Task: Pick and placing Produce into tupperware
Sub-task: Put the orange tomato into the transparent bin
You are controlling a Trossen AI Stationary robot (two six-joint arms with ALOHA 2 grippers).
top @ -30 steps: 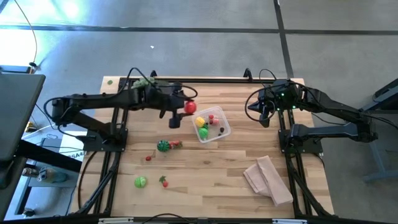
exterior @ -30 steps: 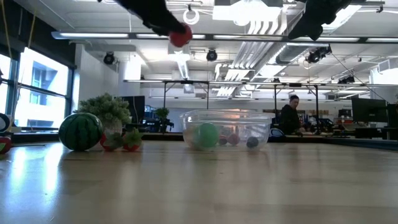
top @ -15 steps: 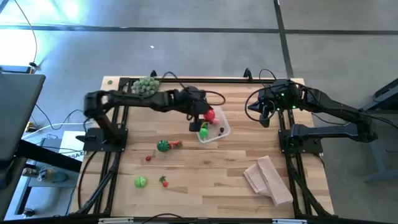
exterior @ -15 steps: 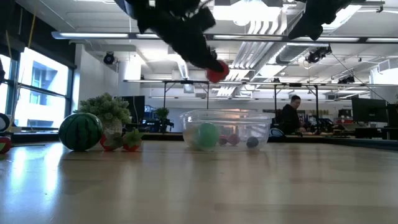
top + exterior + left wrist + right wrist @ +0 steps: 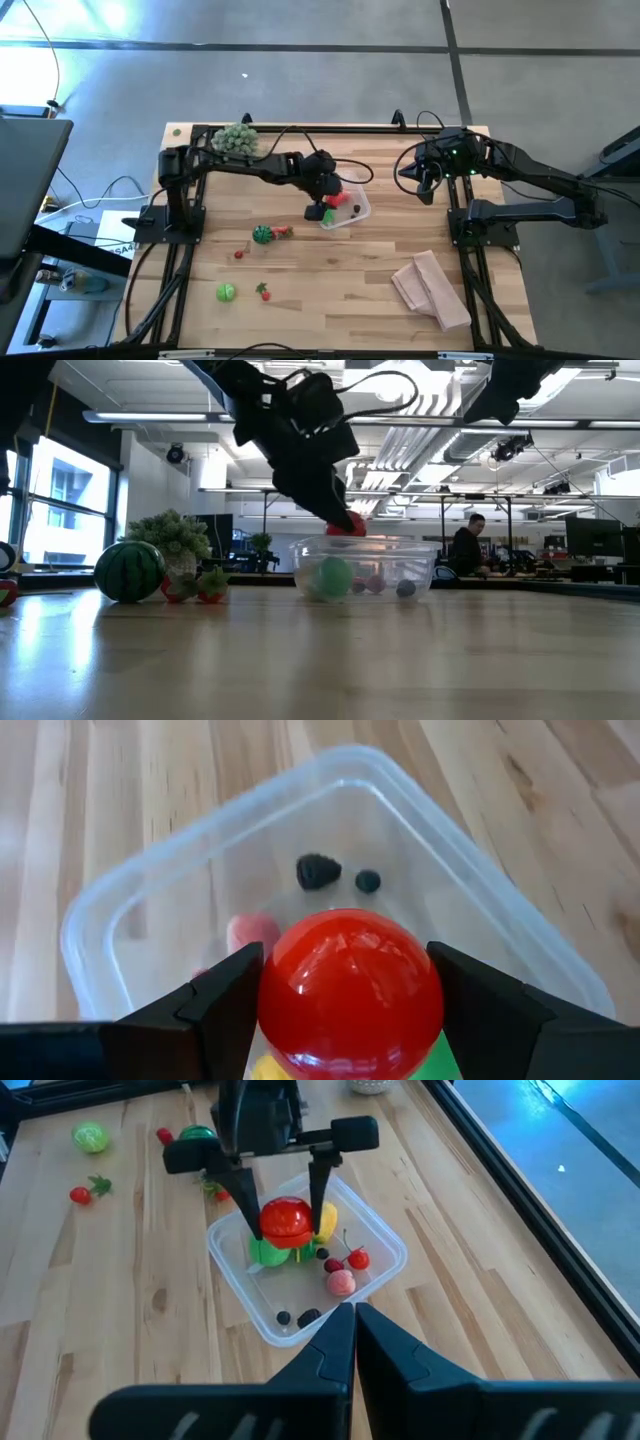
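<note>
The tupperware (image 5: pixel 360 211) is a clear, squarish tub on the wooden table, right of centre. It holds yellow, green, pink and red produce and some dark berries (image 5: pixel 318 871). My left gripper (image 5: pixel 331 201) hangs over the tub's left part, shut on a round red fruit (image 5: pixel 350 995). In the low view the red fruit (image 5: pixel 347 525) sits just above the tub's rim (image 5: pixel 400 541). My right gripper (image 5: pixel 352 1316) waits shut, raised at the table's far right, touching nothing. My left gripper pinches the round red fruit by two opposite sides (image 5: pixel 272 992) between its two fingers (image 5: pixel 222 1010). The fingers slant downward, coming from the table's left. The fruit is lifted clear, right above the produce in the tupperware.
A small watermelon (image 5: pixel 262 234), a green piece (image 5: pixel 226 292) and small red pieces (image 5: pixel 264 293) lie on the table's left half. A pale-green spiky plant (image 5: pixel 236 138) stands at the far left corner. A tan folded cloth (image 5: pixel 432 287) lies near right.
My left gripper has carried the red fruit toward the table's right edge and down, from high up left of the tupperware to just over its rim. It has tipped further downward on the way and stayed shut on the fruit.
</note>
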